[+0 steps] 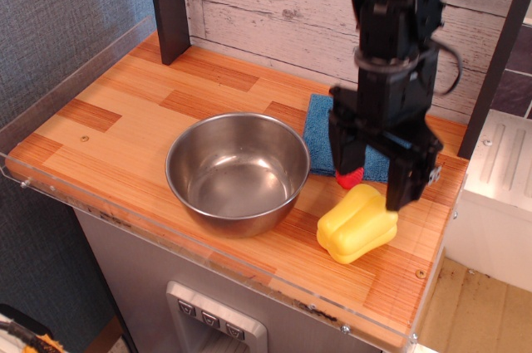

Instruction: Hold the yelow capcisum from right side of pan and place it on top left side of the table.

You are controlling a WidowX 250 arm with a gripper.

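The gripper (374,176) was open, with its two black fingers (347,156) spread wide and nothing held between them. It hung just above the back part of the yelow capcisum (356,227), and its right finger hid the spot where the pepper's stem would be. Whether that finger touched the pepper could not be told. The pepper lay on its side on the table (125,112), near the front right, just to the right of the pan (238,172). The shiny pan sat in the middle of the table. Behind the gripper lay a blue cloth (320,127), and a small red piece of a fork handle (350,178) peeked out below the left finger.
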